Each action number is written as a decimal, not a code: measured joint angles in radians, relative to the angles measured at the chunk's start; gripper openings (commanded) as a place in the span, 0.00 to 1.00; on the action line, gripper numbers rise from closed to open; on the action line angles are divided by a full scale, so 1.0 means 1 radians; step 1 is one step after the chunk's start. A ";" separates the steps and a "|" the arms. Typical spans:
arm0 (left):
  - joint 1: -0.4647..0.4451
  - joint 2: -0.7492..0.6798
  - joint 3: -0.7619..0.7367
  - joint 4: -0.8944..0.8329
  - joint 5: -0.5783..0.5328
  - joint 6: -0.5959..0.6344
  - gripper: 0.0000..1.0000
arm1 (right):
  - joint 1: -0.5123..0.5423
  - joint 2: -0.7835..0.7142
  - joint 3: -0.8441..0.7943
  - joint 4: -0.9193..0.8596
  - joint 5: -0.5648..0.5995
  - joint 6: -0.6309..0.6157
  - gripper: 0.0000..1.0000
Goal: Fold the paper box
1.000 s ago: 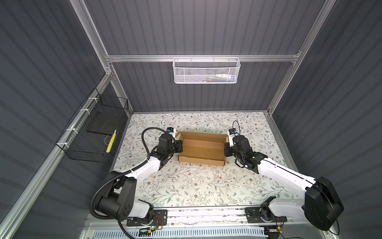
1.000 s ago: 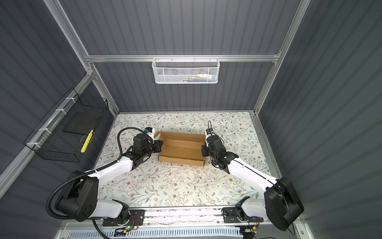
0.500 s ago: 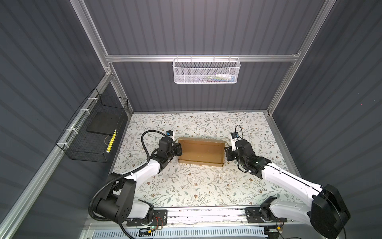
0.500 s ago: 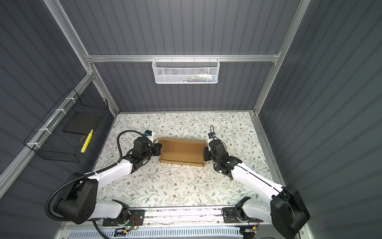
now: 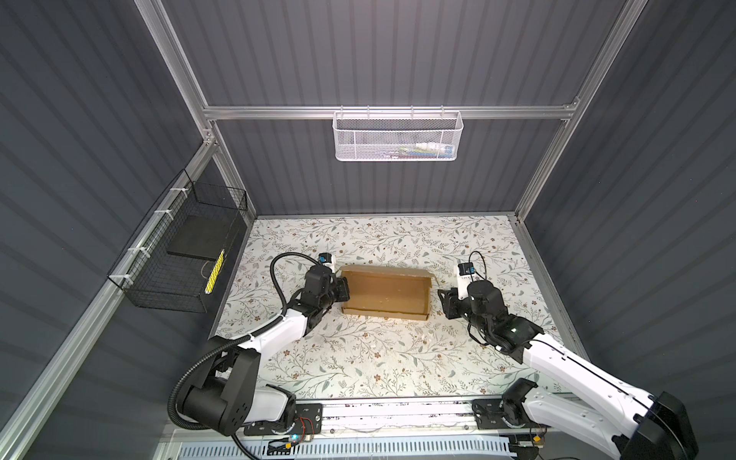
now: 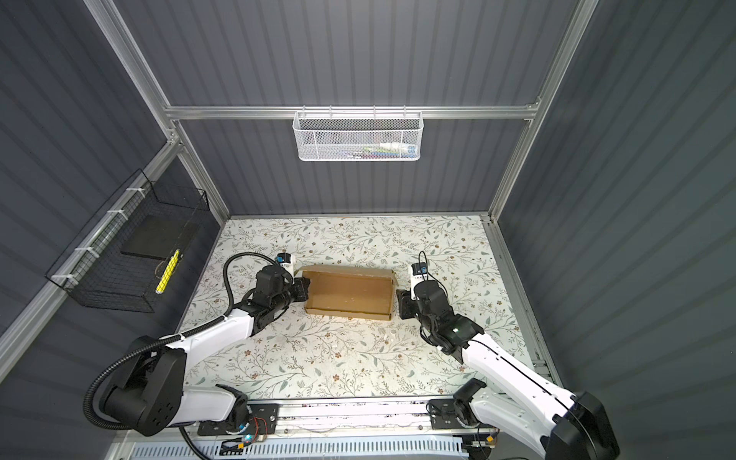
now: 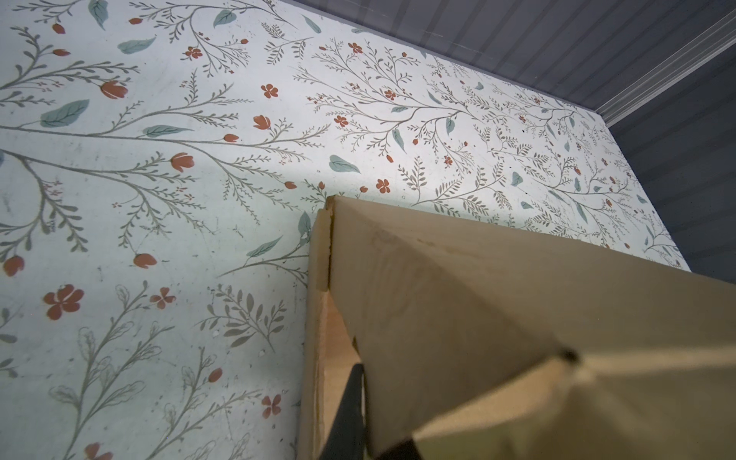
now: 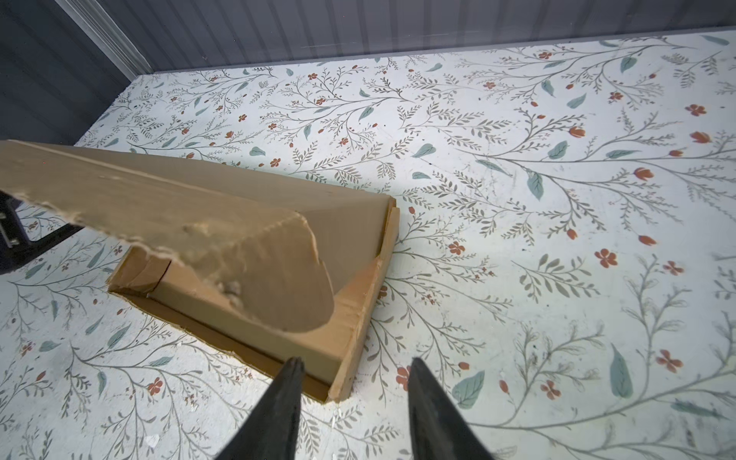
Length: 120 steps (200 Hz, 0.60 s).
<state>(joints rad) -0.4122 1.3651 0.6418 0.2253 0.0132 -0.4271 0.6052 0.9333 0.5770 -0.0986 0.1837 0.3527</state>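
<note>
Dark grey ribbed walls in an aluminium frame close in a desk [image 5: 378, 358] covered in a floral print. The paper box [image 5: 384, 292] lies at the middle of the desk, between the two arms. A second ago its lid [image 8: 159, 191] stood open and the stepped inside showed. Now the lid is folded down over the base, though in the right wrist view its near end gapes above the side wall [image 8: 358, 310], with a rounded tab [image 8: 278, 278] hanging loose.

The left pincer [image 5: 343, 288] is clamped on the box's left end, as before; the left wrist view shows a dark finger [image 7: 350, 402] under the cardboard. The right pincer [image 5: 445, 304], closed at the right end a second ago, now has its jaws parted and empty, just clear of that end.

On the left wall hangs a black wire basket [image 5: 159, 294] holding a black flat slab [image 5: 195, 237] and a yellow strip [image 5: 215, 271]. On the rear rail hangs a white mesh basket [image 5: 374, 143] with a few small items too blurred to name.
</note>
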 measured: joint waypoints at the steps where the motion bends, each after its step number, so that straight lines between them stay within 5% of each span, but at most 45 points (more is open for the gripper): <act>1: 0.000 0.000 0.000 0.000 0.000 0.000 0.09 | 0.000 -0.002 -0.001 -0.001 0.000 0.001 0.46; 47: 0.000 0.000 0.000 0.000 0.000 0.000 0.11 | 0.004 -0.102 -0.041 -0.056 0.031 0.037 0.51; 120: 0.000 -0.034 -0.042 0.001 -0.001 -0.001 0.19 | 0.003 -0.049 0.021 -0.084 0.085 0.005 0.55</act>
<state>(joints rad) -0.4122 1.3315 0.5995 0.2260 0.0124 -0.4282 0.6086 0.8845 0.5980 -0.1822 0.2691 0.3573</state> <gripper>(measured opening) 0.180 0.548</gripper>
